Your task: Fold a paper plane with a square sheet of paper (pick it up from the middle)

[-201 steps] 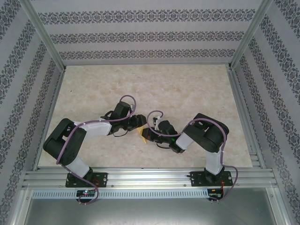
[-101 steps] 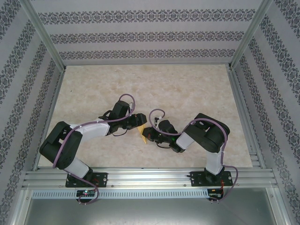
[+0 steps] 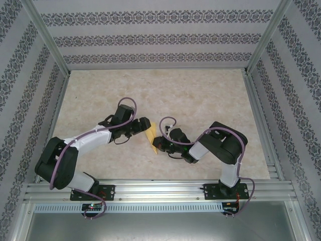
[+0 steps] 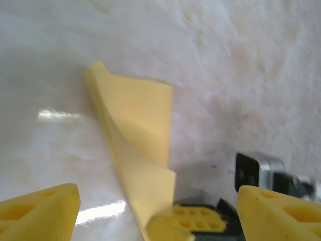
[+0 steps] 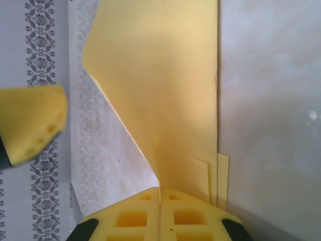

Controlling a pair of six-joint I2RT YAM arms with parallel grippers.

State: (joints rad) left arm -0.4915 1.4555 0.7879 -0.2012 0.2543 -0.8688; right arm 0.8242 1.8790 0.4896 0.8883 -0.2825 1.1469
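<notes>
Your right jaws are closed tight on a sheet of thin yellow paper (image 5: pixel 165 75). It is already partly folded, with several layers showing at its edge. In the right wrist view the two yellow foam pads (image 5: pixel 135 221) meet with no gap at the bottom of the picture. The paper fans out from between them and widens away from the jaws to a blunt corner on the far left. Its straight long edge runs along the pale marbled counter (image 5: pixel 271 100) on the right.

Your left jaws stand wide apart and hold nothing. In the left wrist view their two yellow pads (image 4: pixel 37 211) sit at the bottom corners, well apart. The folded paper (image 4: pixel 140 125) rises ahead of them in the space between, nearer the left-hand pad, and touches neither. Its near end is pinched by the pads of the right jaws (image 4: pixel 188 221), which sit just ahead of the left jaws and between their pads.

From above, the paper (image 3: pixel 152 136) lies between the two sets of jaws near the middle of the counter (image 3: pixel 200 95). The left arm (image 3: pixel 85 138) reaches in from one side and the right arm (image 3: pixel 215 143) from the other. You cannot tell whether the paper's far end rests on the counter or hangs just clear of it.
</notes>
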